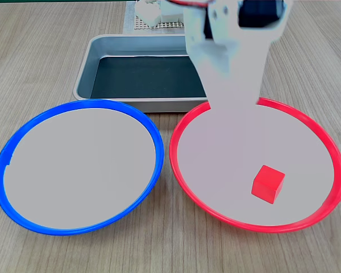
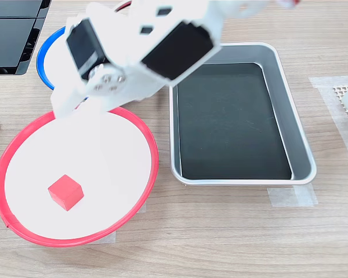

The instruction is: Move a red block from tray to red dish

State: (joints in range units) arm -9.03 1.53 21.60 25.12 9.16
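Note:
The red block [image 1: 267, 183] lies free on the pale centre of the red dish [image 1: 171, 153], toward the near right in the first exterior view. In the second exterior view the red block [image 2: 65, 191] sits in the lower left of the red dish [image 2: 155, 168]. My white gripper [image 1: 234, 96] hangs blurred above the dish's far rim, well clear of the block. In the second exterior view the gripper [image 2: 84, 124] looks open, one finger [image 2: 64, 104] reaching past the rim. The silver tray [image 1: 159, 104] [image 2: 243, 180] shows only its black bottom.
A blue-rimmed dish [image 1: 158, 149] [image 2: 155, 58] sits beside the red one. The arm's white perforated base [image 1: 153, 20] stands behind the tray. Black equipment [image 2: 11, 35] fills the second exterior view's top-left corner. Tape [image 2: 293, 197] holds the tray's corner to the wooden table.

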